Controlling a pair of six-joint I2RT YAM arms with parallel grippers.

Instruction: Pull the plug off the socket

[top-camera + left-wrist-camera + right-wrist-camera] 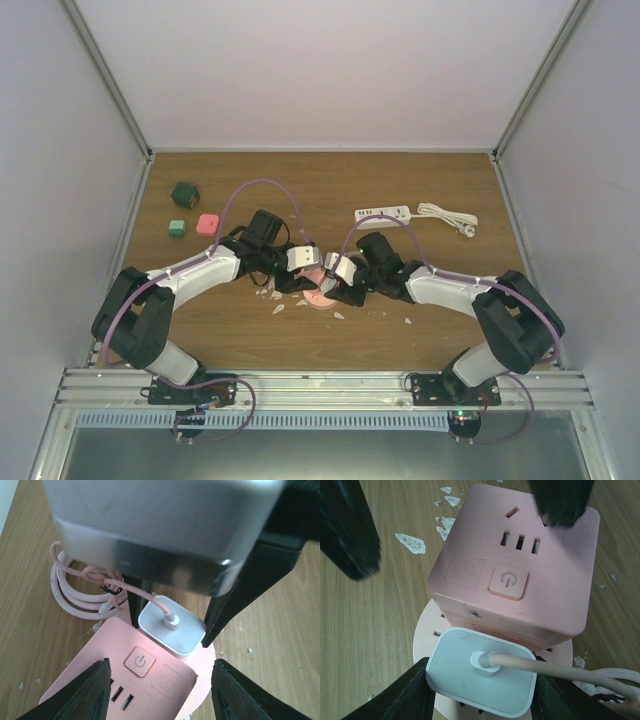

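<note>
A pink cube socket (318,296) on a round pink base stands at the table's centre, also in the left wrist view (150,680) and the right wrist view (520,555). A white plug (465,675) with a pink cable (570,672) sits in its side face, also in the left wrist view (172,630). My right gripper (480,685) is shut on the plug, one finger on each side. My left gripper (160,680) is open, its fingers (347,535) straddling the cube from above. The cable's coil (75,590) lies beside the socket.
A white power strip (383,213) with its cord (447,217) lies at the back right. A dark green cube (185,194), a small green block (177,228) and a pink block (208,224) sit at the back left. White flakes (278,308) litter the wood around the socket.
</note>
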